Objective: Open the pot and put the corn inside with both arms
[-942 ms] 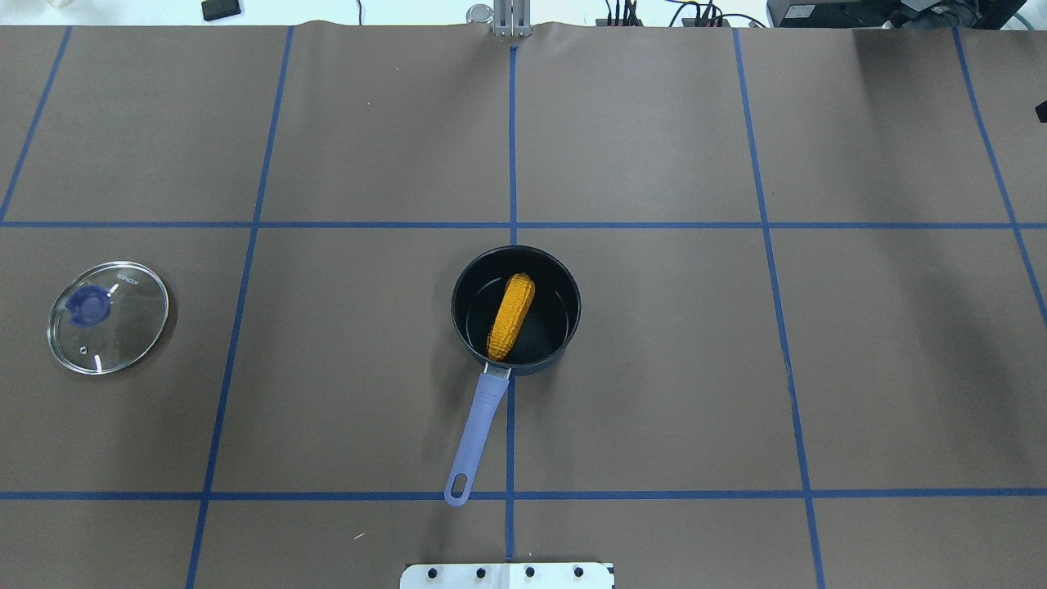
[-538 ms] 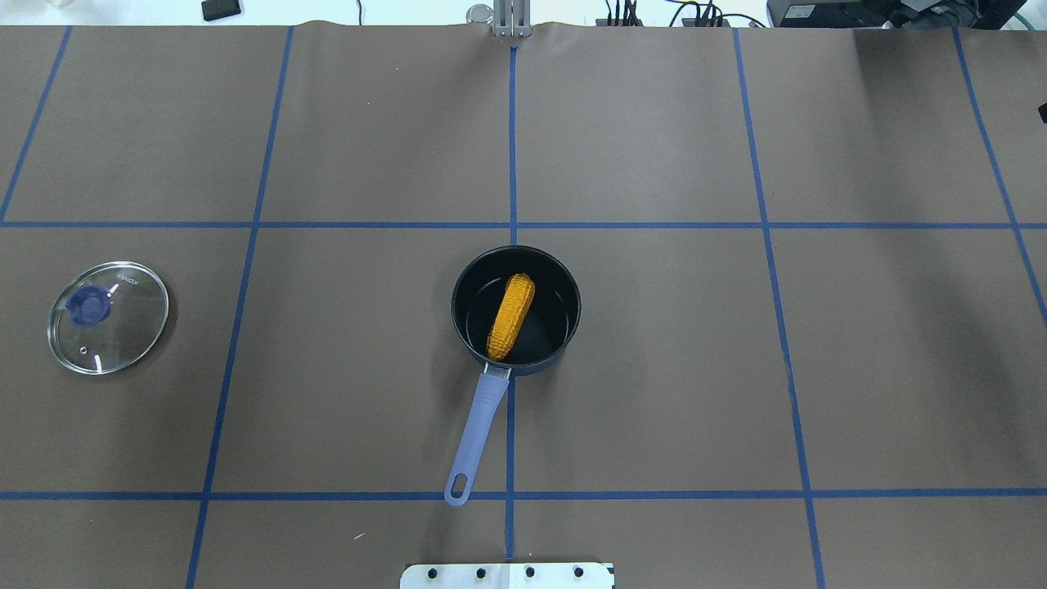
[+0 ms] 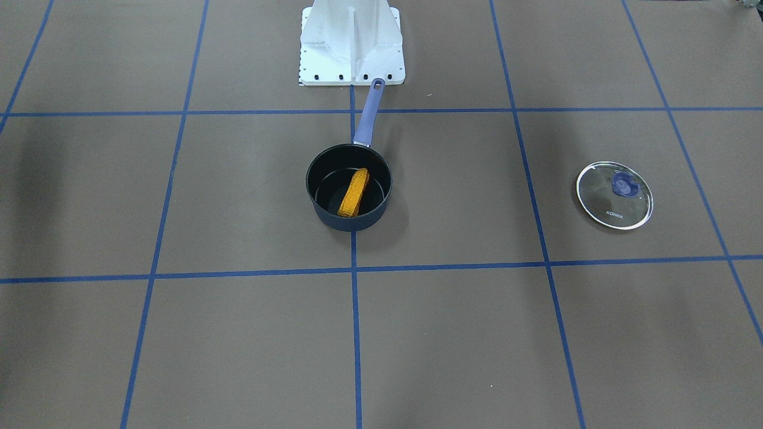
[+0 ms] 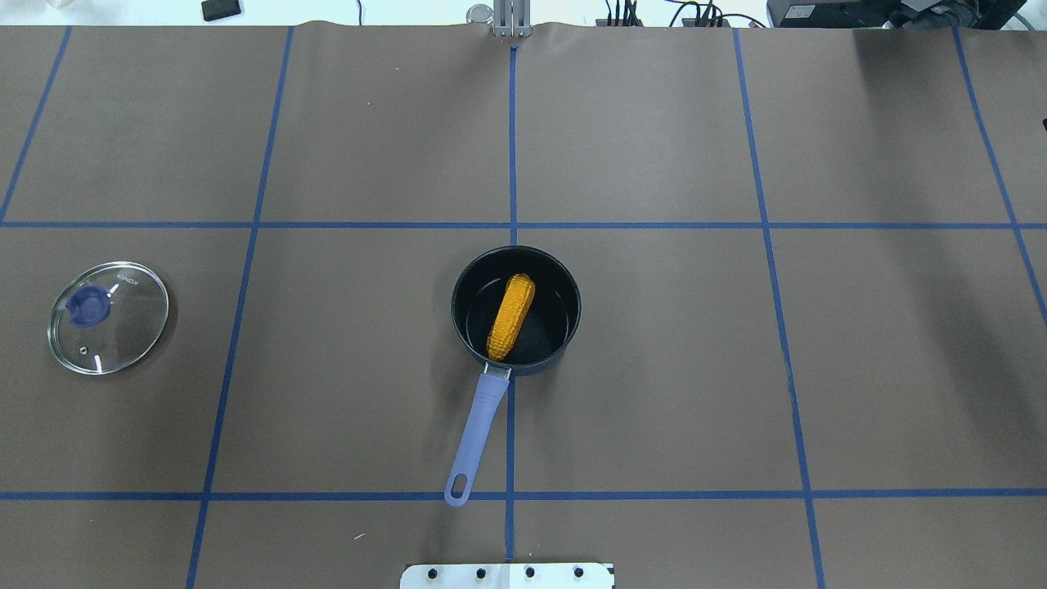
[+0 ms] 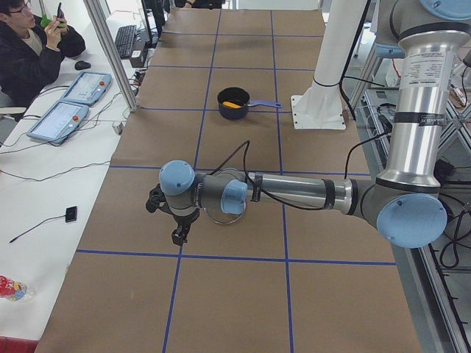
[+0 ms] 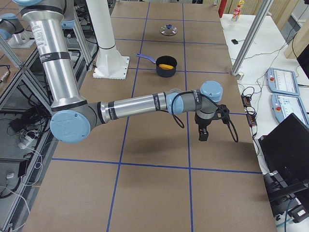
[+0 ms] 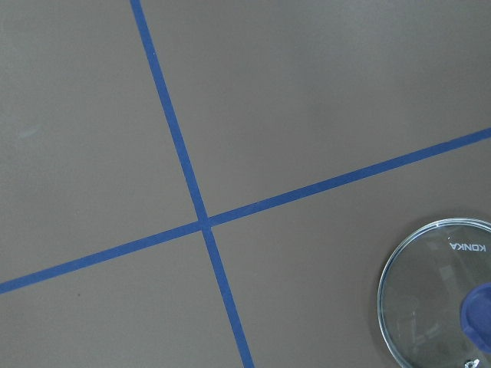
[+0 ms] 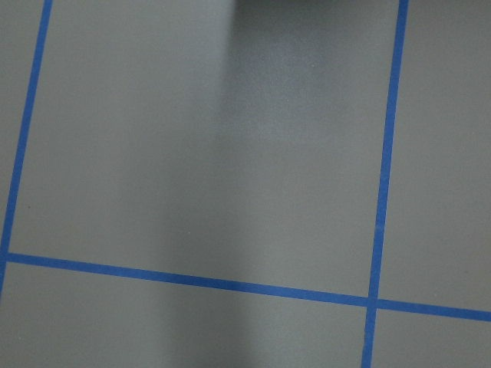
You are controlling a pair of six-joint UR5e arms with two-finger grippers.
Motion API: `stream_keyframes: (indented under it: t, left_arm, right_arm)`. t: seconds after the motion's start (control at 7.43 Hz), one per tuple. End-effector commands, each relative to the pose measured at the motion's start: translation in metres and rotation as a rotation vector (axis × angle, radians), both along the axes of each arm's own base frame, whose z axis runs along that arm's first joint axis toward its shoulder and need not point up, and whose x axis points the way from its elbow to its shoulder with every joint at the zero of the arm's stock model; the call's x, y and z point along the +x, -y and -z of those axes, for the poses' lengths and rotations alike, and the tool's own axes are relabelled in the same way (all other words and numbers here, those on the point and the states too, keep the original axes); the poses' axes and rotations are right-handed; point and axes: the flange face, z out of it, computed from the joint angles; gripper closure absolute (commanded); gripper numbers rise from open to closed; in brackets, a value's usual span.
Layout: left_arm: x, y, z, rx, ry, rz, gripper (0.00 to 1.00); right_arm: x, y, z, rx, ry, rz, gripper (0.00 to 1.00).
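At tabletop centre: the pot [image 4: 554, 319] stands upright and uncovered, straddling the middle blue tape line [image 4: 513, 147]. The corn [image 4: 512, 316] lies inside it, on the black bottom, slanted, one end leaning against the wall on the handle side. The lavender handle [image 4: 481, 429] points toward the robot's white base plate [image 3: 351, 44]; its looped end reaches the cross tape line in front of the base.

The glass lid [image 4: 108, 317] lies flat on the tabletop [image 4: 654, 368], well apart from the pot on the robot's left, blue knob [image 4: 88, 305] up. The left wrist view catches part of its rim [image 7: 441, 295] at lower right, beside a tape crossing.

The left arm [image 5: 294, 193] stretches out well above the tabletop, wrist out past the lid, the left jaws hanging downward beyond it, nothing visible between them. They show only in the side view: they are wide open.

The right arm [image 6: 135, 105] stretches out likewise at the opposite end, well away from the pot. The right jaws point down over bare tabletop; they are wide open. The right wrist view shows only brown paper and tape.
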Motion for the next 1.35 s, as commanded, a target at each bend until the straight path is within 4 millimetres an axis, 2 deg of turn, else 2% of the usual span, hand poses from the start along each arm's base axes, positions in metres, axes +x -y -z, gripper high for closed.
stream_keyframes:
  t: [0.0,0.13,0.27,0.54,0.81,0.94,1.08,1.21]
  left_arm:
    - [0.0,-0.001,-0.018,0.007,-0.006,0.009,0.02]
    - [-0.001,-0.016,-0.023,-0.012,-0.01,0.028,0.02]
    - [-0.001,-0.039,-0.03,-0.016,-0.019,0.072,0.02]
    - [-0.003,-0.076,-0.05,0.019,-0.04,0.128,0.02]
    - [-0.001,-0.074,-0.049,0.019,-0.04,0.125,0.02]
    - [-0.001,-0.072,-0.047,0.021,-0.041,0.126,0.02]
    - [0.0,-0.068,-0.044,0.015,-0.044,0.136,0.02]
    - [0.0,-0.065,-0.042,0.02,-0.045,0.136,0.02]
  right_arm:
    - [0.0,-0.001,-0.002,-0.008,0.001,-0.003,0.0]
    - [0.001,-0.004,-0.002,-0.007,0.003,-0.005,0.0]
    - [0.001,-0.005,-0.001,-0.006,0.003,-0.005,0.0]
    - [0.001,-0.006,-0.003,-0.009,0.003,-0.005,0.0]
    - [0.002,-0.012,-0.003,-0.007,0.005,-0.007,0.0]
    - [0.004,-0.042,-0.01,-0.025,0.006,-0.02,0.0]
    - [0.007,-0.069,-0.001,-0.025,0.013,-0.041,0.0]
    - [0.009,-0.085,0.003,-0.03,0.017,-0.056,0.0]
